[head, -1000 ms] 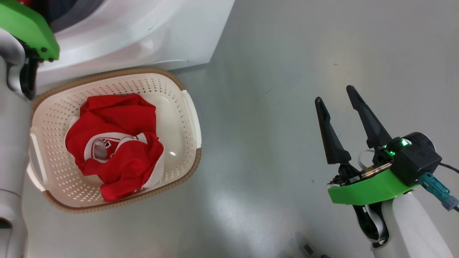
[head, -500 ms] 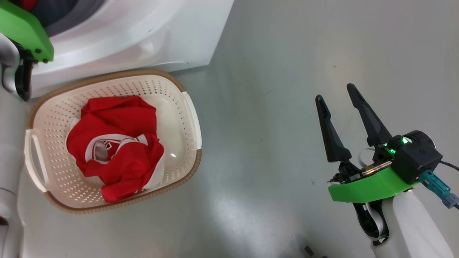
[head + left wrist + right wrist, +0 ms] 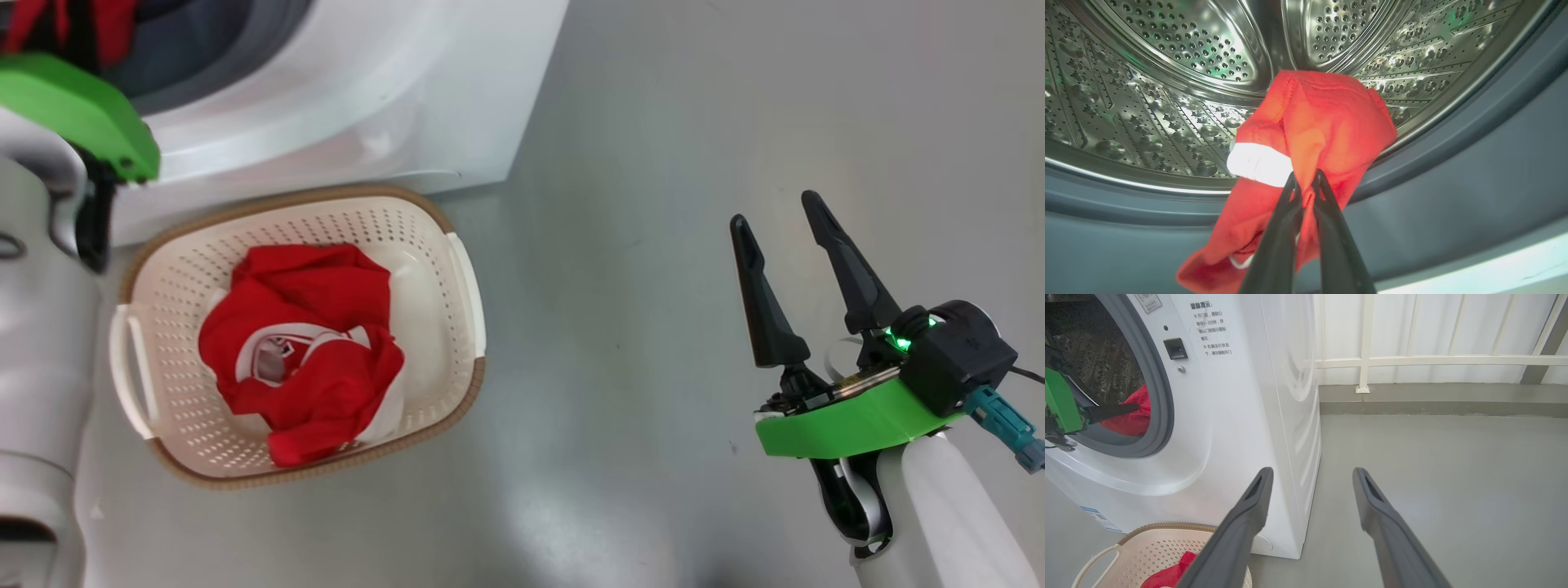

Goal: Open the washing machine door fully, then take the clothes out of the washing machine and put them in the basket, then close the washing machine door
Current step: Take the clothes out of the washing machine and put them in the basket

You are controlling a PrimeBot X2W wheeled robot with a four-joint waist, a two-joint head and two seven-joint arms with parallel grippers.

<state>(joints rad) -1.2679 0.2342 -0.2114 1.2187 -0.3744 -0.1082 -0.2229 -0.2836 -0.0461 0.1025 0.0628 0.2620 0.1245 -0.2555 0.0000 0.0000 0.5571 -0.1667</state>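
The head camera looks down on the basket (image 3: 196,269). The left wrist camera sits close, facing into the drum (image 3: 1167,81). The right wrist camera, farther back, sees both the washing machine (image 3: 1237,416) and the basket.

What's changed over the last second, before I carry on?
The left gripper has shut its jaws on a bright red garment with white trim at the mouth of the steel perforated drum. The head camera shifted, so everything in its view sits further right. Unchanged: the right gripper open over the grey floor, the red clothes in the cream-white perforated plastic basket before the white washing machine.
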